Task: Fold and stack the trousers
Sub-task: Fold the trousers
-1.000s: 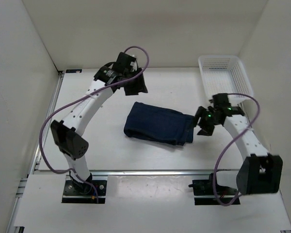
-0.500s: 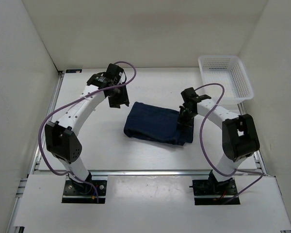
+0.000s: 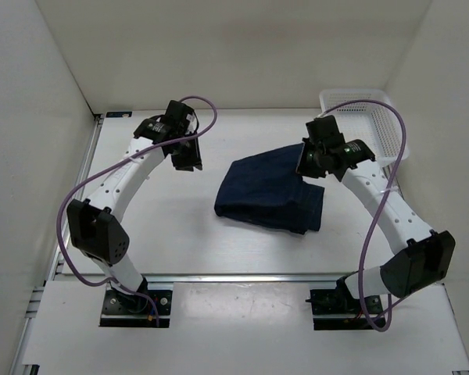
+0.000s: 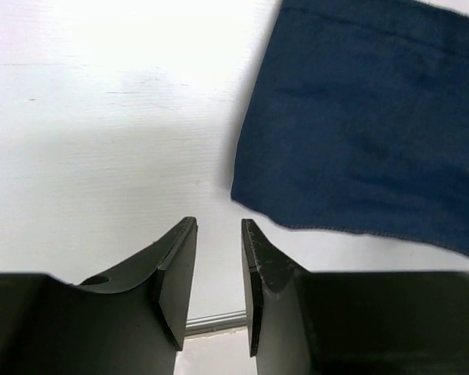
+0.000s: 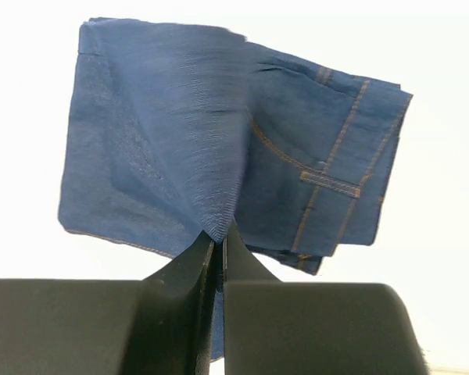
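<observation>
The trousers [image 3: 270,191], dark navy jeans folded into a compact bundle, lie in the middle of the table. My right gripper [image 3: 307,166] is shut on a pinch of their top layer at the far right side and holds that fold lifted off the table. In the right wrist view the cloth [image 5: 180,141] rises in a ridge into the closed tips [image 5: 220,234], and an orange-stitched pocket [image 5: 320,168] shows on the right. My left gripper [image 3: 186,158] hovers left of the trousers, apart from them. Its fingers [image 4: 219,234] stand slightly apart with nothing between them; the denim [image 4: 359,117] lies beyond.
A white mesh basket [image 3: 367,117] stands at the back right corner, just behind my right arm. White walls close in the table on three sides. A metal rail [image 3: 234,276] runs along the near edge.
My right gripper has closed on the trousers' top layer and pulled it up and toward the back, shifting the bundle right. My left gripper drew back to the left and narrowed.
</observation>
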{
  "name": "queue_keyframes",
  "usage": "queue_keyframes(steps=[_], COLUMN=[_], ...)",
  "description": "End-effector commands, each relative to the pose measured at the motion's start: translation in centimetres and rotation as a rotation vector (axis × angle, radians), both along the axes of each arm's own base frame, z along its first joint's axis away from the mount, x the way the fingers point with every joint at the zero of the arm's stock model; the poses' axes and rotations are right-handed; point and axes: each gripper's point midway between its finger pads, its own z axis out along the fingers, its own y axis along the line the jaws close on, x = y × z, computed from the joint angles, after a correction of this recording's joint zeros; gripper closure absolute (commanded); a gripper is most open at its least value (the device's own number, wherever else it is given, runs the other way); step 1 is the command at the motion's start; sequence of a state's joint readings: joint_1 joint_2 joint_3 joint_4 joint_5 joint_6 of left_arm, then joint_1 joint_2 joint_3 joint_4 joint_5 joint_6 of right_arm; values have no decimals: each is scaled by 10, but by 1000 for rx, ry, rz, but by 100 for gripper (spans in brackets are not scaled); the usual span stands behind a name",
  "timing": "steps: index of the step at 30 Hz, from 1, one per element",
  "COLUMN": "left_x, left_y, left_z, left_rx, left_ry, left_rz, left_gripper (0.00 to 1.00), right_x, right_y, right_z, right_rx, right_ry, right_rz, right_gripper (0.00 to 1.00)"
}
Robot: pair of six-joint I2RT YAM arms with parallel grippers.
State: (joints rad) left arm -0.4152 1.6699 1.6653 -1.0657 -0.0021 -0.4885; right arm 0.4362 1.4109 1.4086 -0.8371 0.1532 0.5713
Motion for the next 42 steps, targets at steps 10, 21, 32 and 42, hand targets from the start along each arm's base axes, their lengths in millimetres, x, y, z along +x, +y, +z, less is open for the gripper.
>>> queue_keyframes(steps=[10, 21, 32, 42], left_x=[-18, 5, 23, -17], left_y=[-63, -101, -166, -165], left_z=[-36, -35, -57, -145], left_rx=[-67, -90, -100, -22], left_ry=[92, 66, 96, 268], left_rz=[-212, -276, -380, -417], left_gripper=[64, 64, 73, 90], right_x=[-14, -53, -60, -77], right_y=[-87, -124, -135, -123], right_z=[-62, -104, -113, -194], right_rx=[-350, -398, -229, 35], right_ry=[105, 248, 274, 509], right_rz=[-208, -308, -416, -429], right_gripper=[100, 98, 80, 100])
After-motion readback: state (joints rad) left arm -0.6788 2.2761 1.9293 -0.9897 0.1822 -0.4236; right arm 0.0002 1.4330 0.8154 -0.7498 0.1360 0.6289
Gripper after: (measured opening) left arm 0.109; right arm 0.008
